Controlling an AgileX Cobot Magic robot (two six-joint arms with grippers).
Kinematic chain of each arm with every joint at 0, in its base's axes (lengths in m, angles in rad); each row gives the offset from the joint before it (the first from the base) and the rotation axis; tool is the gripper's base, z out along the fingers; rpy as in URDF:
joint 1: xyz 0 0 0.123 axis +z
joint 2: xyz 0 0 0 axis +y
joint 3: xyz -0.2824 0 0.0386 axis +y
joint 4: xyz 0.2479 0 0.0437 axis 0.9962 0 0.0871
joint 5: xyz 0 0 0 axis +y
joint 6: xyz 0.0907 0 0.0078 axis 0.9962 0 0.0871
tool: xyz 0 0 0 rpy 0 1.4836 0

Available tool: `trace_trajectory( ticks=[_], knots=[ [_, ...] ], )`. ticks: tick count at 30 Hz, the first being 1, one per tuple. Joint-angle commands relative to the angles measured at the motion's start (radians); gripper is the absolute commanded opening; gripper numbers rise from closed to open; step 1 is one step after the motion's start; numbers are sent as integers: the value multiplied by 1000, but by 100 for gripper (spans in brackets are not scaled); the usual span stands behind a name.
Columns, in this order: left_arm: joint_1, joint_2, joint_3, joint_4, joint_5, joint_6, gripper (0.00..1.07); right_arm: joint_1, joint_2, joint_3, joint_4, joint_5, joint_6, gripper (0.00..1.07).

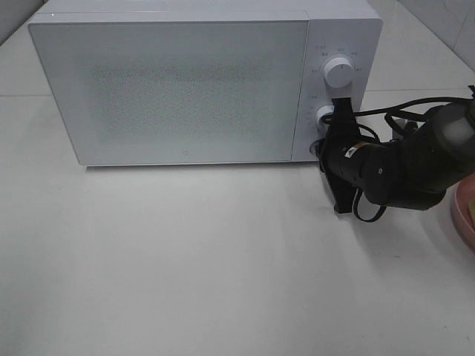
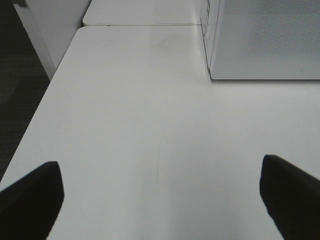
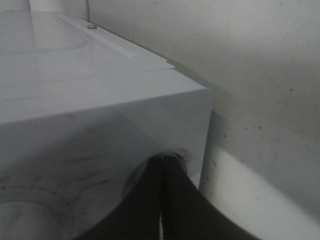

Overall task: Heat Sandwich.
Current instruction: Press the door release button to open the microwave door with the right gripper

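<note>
Had my right gripper (image 3: 164, 162) at the lower knob (image 1: 324, 114) of the microwave (image 1: 349, 30), door (image 1: 171, 89) shut

The right gripper was clenched tight, tips against the microwave front by the lower knob. My left gripper (image 2: 160, 197) hung spread wide over the worktop (image 1: 185, 259). Couldn't tell where the sandwich was; only a pink dish (image 1: 464, 215) rim showed beside my right arm (image 1: 415, 159).

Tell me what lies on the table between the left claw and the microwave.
Nothing. The left wrist view shows bare white table all the way from the open left claw to the microwave.
</note>
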Motion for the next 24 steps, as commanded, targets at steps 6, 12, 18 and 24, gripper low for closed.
trace_trajectory(
  ticks=[6, 12, 18, 24],
  knots=[
    [0, -29, 1, 0, -6, -4, 99, -12, -13, -34, -19, -332, 11, 0],
    [0, -29, 1, 0, -6, -4, 99, -12, 3, -67, -34, -339, 11, 0],
    [0, -29, 1, 0, -6, -4, 99, -12, 44, -125, -47, -356, 14, 0],
    [0, -29, 1, 0, -6, -4, 99, -12, 54, -142, -63, -371, 41, 0]
  ],
)
